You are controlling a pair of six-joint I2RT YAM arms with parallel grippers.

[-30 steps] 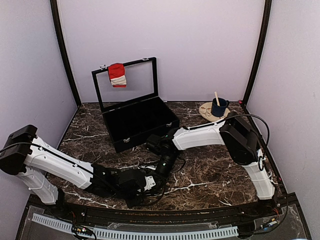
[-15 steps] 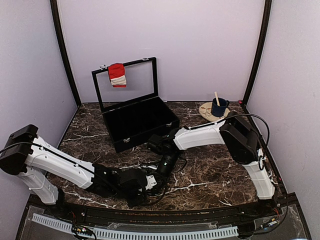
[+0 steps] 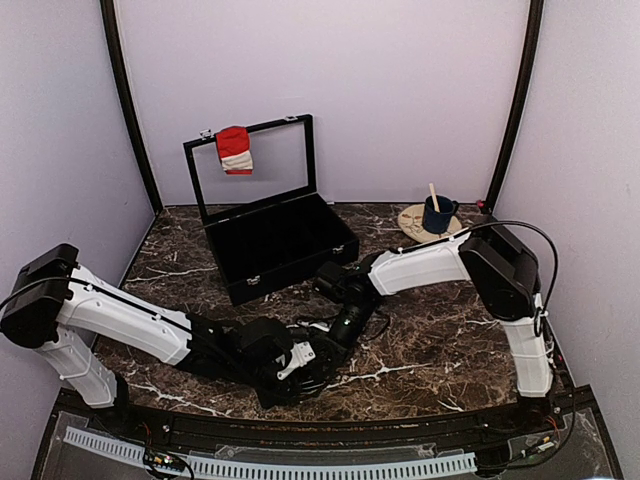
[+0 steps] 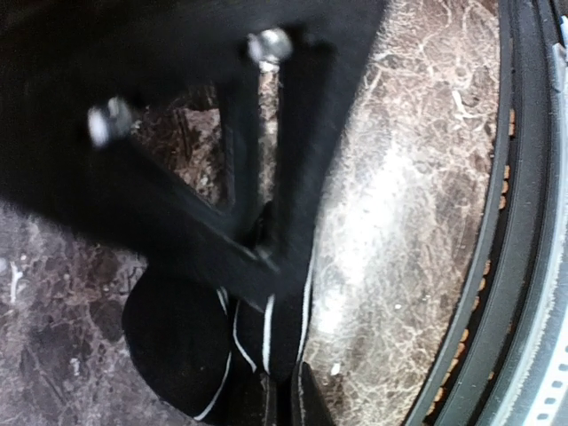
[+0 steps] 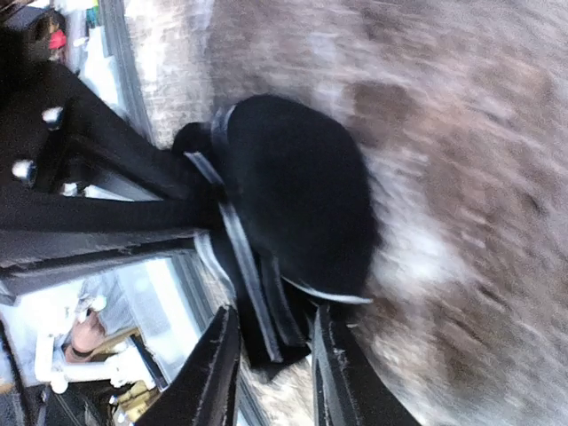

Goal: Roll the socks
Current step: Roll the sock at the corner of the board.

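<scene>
Both arms reach low to one soft black bundle over the near middle of the brown stone table. The bundle is dark cloth with thin white lines on it (it looks like sock cloth folded up round, but the wrist pictures are blurry). It is right down by the table top.

The right gripper has a finger on each side of the bundle's striped end. The gap between them is widening, so it is letting go of the bundle. The left gripper comes at the bundle from the other side. Its fingers are pressed close with only a thin slit between them. The striped cloth runs down into that slit, so it pinches the bundle. From above, the two grippers hide the bundle.

A red sock with a white band hangs over the top edge of the lid of the open black case, far back and well apart from both grippers. At the back right, a blue cup with a stick in it stands on a round wooden mat.
</scene>
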